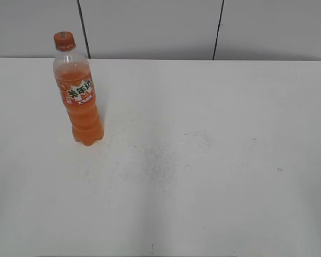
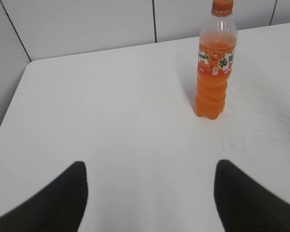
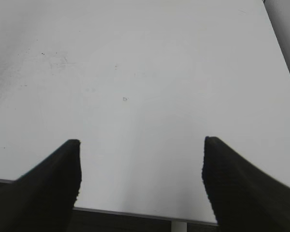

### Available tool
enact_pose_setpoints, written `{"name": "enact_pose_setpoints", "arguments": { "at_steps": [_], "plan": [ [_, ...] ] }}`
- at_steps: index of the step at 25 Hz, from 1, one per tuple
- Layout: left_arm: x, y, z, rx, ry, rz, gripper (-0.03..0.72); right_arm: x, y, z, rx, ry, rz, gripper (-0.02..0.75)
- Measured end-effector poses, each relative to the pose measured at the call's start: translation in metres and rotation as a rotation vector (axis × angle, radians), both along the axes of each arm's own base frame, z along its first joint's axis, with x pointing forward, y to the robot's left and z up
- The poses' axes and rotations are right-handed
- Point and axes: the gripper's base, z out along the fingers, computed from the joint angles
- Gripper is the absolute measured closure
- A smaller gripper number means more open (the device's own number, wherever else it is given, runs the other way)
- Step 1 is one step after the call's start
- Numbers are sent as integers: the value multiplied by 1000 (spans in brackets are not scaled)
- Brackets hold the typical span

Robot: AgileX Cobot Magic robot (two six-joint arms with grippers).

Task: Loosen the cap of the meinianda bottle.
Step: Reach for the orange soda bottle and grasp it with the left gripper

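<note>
The meinianda bottle [image 1: 80, 99] stands upright on the left part of the white table, full of orange drink, with its orange cap [image 1: 64, 40] screwed on top. From the left wrist the bottle [image 2: 215, 67] shows at the upper right with the cap [image 2: 222, 7] cut by the top edge. My left gripper [image 2: 150, 166] is open, well short of the bottle and to its left, with only bare table between its black fingers. My right gripper [image 3: 141, 142] is open over the table's near edge, nothing between its fingers. Neither gripper shows in the exterior view.
The white table [image 1: 214, 160] carries faint grey scuff marks around its middle. A pale panelled wall [image 1: 150, 27] runs behind it. The table's front edge [image 3: 135, 212] lies just under the right gripper, and its left edge [image 2: 9, 111] shows in the left wrist view.
</note>
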Motion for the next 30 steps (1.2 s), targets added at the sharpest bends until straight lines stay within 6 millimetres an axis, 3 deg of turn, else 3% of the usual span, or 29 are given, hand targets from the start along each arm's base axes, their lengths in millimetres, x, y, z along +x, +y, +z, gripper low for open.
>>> {"name": "enact_pose_setpoints", "arguments": {
  "at_steps": [30],
  "plan": [
    [0,0,0,0,0,0,189,0,0,0,0,0,0,152]
  ]
}}
